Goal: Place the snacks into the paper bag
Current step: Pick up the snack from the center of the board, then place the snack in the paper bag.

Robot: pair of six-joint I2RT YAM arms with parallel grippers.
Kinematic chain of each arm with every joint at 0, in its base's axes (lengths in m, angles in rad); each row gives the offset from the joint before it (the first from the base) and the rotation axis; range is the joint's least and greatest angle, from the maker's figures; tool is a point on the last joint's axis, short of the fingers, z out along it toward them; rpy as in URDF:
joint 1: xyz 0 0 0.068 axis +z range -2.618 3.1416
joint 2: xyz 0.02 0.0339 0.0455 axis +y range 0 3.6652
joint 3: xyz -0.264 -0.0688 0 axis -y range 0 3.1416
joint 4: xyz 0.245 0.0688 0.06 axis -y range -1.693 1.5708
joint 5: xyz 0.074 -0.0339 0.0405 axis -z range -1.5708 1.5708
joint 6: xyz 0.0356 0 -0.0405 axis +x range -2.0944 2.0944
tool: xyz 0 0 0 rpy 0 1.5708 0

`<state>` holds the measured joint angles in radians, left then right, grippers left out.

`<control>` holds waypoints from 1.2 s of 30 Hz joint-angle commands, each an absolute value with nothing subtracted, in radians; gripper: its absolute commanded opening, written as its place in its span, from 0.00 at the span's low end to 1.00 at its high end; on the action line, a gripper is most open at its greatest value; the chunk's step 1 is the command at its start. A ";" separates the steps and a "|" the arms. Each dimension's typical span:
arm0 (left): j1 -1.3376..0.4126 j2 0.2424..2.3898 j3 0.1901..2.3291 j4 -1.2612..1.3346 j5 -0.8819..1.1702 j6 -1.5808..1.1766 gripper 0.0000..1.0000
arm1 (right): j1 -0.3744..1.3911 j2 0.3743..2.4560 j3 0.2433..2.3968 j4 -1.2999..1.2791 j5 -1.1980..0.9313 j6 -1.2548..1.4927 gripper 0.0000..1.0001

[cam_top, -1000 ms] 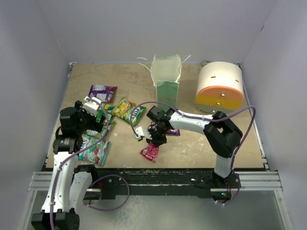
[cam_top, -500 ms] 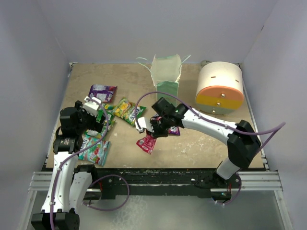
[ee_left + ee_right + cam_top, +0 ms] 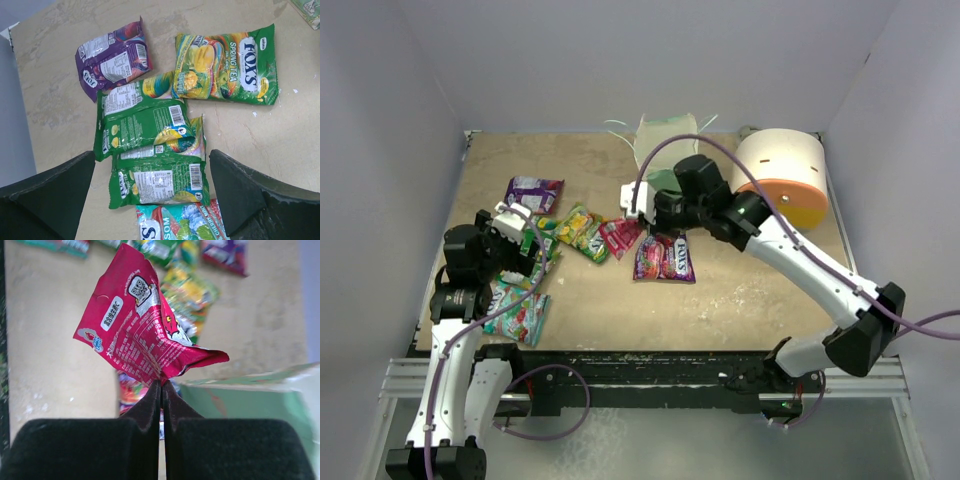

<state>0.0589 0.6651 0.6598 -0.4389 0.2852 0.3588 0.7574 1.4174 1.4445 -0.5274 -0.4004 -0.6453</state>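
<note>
- Right gripper (image 3: 161, 386) clamped tight on one edge of the magenta packet (image 3: 142, 335), pads pressed together with only foil between them.
- Packet standing up from the pads, crumpled, its printed back and a small code square facing the wrist camera.
- Held in the air above the table (image 3: 740, 295). From above, between the green-yellow packet (image 3: 582, 228) on the left and the violet packet (image 3: 665, 258) lying flat just to the right.
- Bag (image 3: 668, 130) upright at the far middle of the table, its lower part hidden behind the right arm (image 3: 790, 255), white string handles showing at the top.
- Magenta packet on the near left side of the bag, not yet inside. In the right wrist view a pale green wall of the bag just beside the packet.
- Cylinder (image 3: 778, 170) just right of the bag, orange-yellow face toward the arms.
- Left gripper (image 3: 152, 157) spread wide, gripping nothing, hovering over two overlapping green packets (image 3: 142, 122).
- Around it on the table: teal packet (image 3: 180, 227) at the near edge of the left wrist view, purple packet (image 3: 112, 60) at the far left, and the green-yellow packet at the far right.
</note>
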 commanded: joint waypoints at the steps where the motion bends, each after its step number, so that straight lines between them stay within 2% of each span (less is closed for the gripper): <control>1: 0.066 0.655 0.664 -0.390 0.300 0.359 0.99 | 0.721 1.390 1.577 -0.454 -0.335 -0.553 0.00; 17: 0.066 0.648 0.660 -0.393 0.314 0.367 0.99 | 0.601 1.470 1.780 -0.247 0.123 -0.377 0.00; 25: 0.066 0.649 0.661 -0.396 0.322 0.368 0.99 | 0.593 1.602 1.860 -0.295 0.301 -0.478 0.00; 36: 0.066 0.649 0.658 -0.396 0.329 0.370 0.99 | 0.593 1.787 2.019 -0.473 0.394 -0.566 0.00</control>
